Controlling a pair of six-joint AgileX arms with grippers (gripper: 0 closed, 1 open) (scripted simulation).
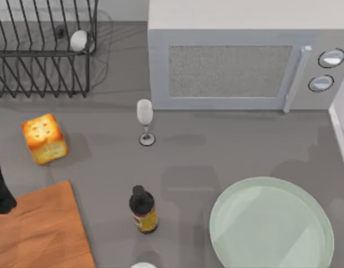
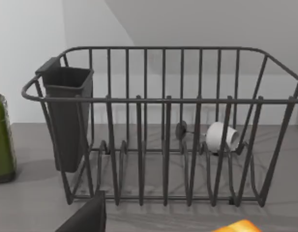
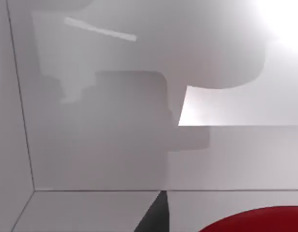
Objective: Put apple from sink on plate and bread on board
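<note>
From above, we see the bread (image 1: 44,138) resting on the grey counter just beyond the far corner of the board (image 1: 38,229), not yet on it. The plate (image 1: 272,223) sits bare at the right. A wine glass (image 1: 144,120) and a dark bottle (image 1: 143,209) stand between the two. Our left gripper (image 1: 0,190) hangs at the left edge over the board; we cannot tell whether it is open or closed. The left wrist view looks into the wire dish rack (image 2: 163,101) with its dark cutlery holder (image 2: 67,116) and a white glass (image 2: 221,137) lying inside. It also adds a green bottle (image 2: 1,140) at the side, and a sliver of bread crust in the corner. The right wrist view takes us down between the pale walls of the sink (image 3: 91,145). There the apple (image 3: 255,221) shows as a red curve close to our right gripper (image 3: 156,215), whose state we cannot tell either. This view supplies the apple's whereabouts, which the overhead camera leaves out. We judge the risks to be a glossy apple slipping from a shallow grip while it is lifted over the sink's wall. On the left, a wide swing toward the bread could topple the wine glass.
</note>
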